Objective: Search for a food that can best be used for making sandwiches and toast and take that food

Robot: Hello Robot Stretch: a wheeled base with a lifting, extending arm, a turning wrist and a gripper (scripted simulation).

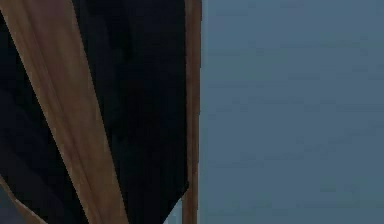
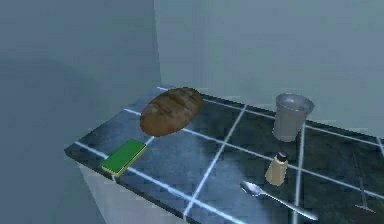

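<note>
A brown, oval loaf of bread (image 2: 170,109) shows above the dark tiled countertop (image 2: 230,150) in the arm side view, near its left corner by the wall. I cannot tell whether the loaf rests on the tiles or is raised off them.
A green sponge (image 2: 125,158) lies just in front of the loaf at the counter's edge. A grey cup (image 2: 291,116), a small shaker (image 2: 277,168) and a spoon (image 2: 275,198) are to the right. In the forward view a dark panel with brown wooden strips (image 1: 70,110) stands close, beside a blue-grey wall (image 1: 300,110).
</note>
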